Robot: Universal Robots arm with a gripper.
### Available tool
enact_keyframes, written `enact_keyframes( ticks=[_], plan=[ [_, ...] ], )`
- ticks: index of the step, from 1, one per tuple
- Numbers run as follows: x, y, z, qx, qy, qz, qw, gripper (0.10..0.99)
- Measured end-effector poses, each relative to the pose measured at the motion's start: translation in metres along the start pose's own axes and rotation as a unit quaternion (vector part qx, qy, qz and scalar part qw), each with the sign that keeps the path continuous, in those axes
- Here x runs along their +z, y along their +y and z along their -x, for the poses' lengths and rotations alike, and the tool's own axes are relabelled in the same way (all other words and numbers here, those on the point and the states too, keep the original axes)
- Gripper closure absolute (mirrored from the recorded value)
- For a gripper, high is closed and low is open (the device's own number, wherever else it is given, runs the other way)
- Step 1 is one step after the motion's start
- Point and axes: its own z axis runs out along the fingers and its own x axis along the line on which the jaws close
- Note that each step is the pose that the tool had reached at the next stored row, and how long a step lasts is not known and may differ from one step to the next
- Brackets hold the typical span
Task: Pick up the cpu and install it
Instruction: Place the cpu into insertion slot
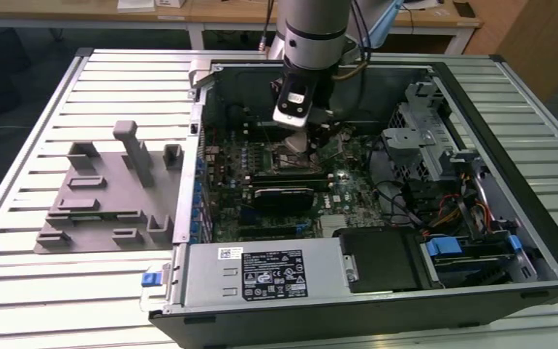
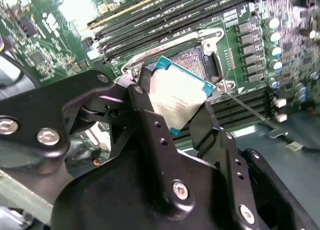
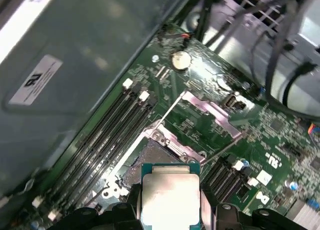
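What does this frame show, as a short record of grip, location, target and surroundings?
grip: gripper shut on the cpu, fingers on two opposite edges
location: inside the open computer case
target: socket uncovered, just beyond the cpu in both wrist views
seated: cannot tell whether the cpu touches the socket
surroundings: grey plastic fixture on the slatted table, at the exterior view's left of the case
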Motion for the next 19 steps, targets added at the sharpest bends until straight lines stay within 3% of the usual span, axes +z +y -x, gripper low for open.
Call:
enact_keyframes(
  ticks=[5,9,13,19],
  plan=[
    [0.0001,0.0000,0.0000,0.045,-0.0017,0.0007,0.9990,0.541],
    [0.0002,0.0000,0.0000,0.082,-0.0031,0.0011,0.9967,0.541],
    [0.0003,0.0000,0.0000,0.117,-0.0044,0.0016,0.9931,0.541],
    [0.0006,0.0000,0.0000,0.167,-0.0081,0.0014,0.9859,0.541]
  ],
)
